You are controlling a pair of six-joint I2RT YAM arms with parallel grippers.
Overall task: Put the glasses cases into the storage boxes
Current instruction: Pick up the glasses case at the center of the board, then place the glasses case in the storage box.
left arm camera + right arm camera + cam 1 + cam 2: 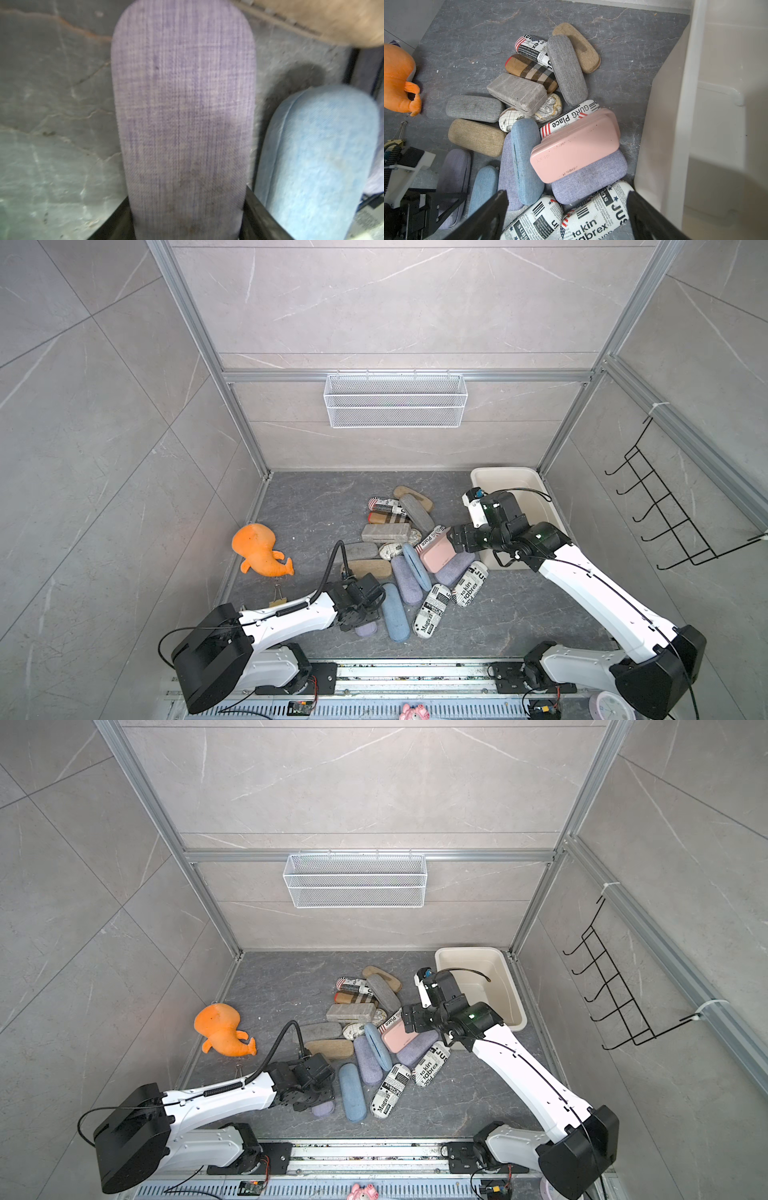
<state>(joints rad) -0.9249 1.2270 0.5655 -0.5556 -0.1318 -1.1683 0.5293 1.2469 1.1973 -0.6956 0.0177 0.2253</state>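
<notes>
Left wrist view: the woven lilac case is flanked by the left gripper, fingers touching its sides. The right gripper is spread wide, empty, beside the smooth tub.

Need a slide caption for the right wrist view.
Open right gripper above pink hard glasses case atop piled cases, beside cream-white plastic tub.

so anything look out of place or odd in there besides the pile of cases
Two things stand out. An orange plush toy lies on the floor left of the pile, and a binder clip sits just below it; neither is a case. The cream tub looks empty where visible.
</notes>
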